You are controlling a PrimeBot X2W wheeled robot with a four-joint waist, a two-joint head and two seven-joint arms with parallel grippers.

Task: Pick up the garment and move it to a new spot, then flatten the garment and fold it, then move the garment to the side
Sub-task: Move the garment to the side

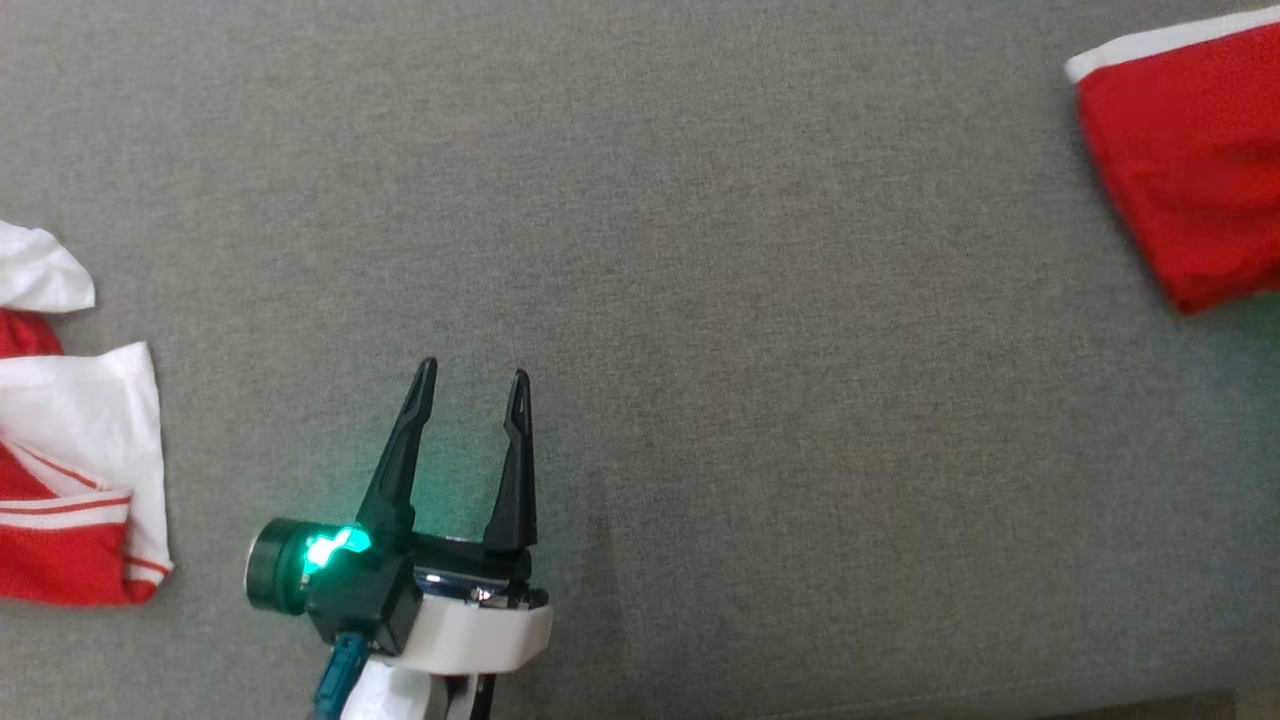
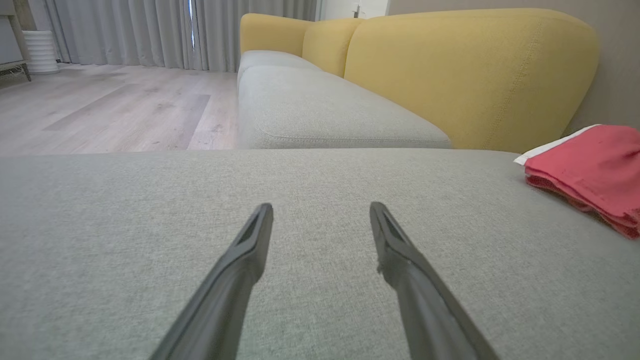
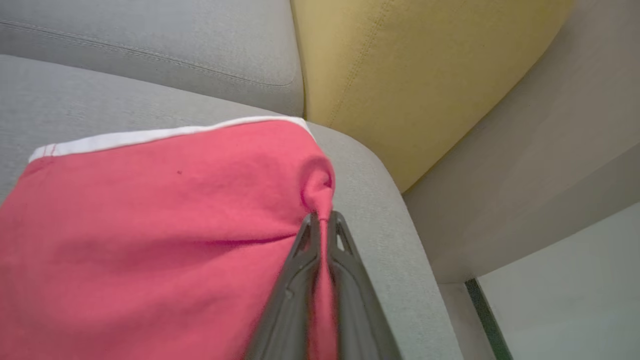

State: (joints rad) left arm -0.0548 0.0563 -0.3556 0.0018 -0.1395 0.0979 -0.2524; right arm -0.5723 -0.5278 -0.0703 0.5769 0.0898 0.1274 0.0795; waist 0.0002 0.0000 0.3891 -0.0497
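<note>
- The red garment (image 3: 150, 225) with the white hem is lying at the right end of the grey sofa seat (image 1: 750, 300), beside the yellow backrest (image 3: 400, 75).
- The right tool (image 3: 324, 217) is pinching a fold of it, fingers pressed together.
- The left tool (image 1: 474, 372) is standing wide open, holding nothing.
- Red-and-white cloth (image 1: 70, 470), perhaps more clothing, is lying at the seat's left.

A grey woven cushion (image 1: 760, 300) carries everything. At its far right lies the garment (image 1: 1190, 160), red with a white band along one edge and folded in layers. It sits close to the cushion's rounded corner, and a pinch of its cloth stands bunched up. At the left edge lies a crumpled heap (image 1: 70, 480) of red and white cloth, well apart from the garment. Grey fabric stretches between them.
</note>
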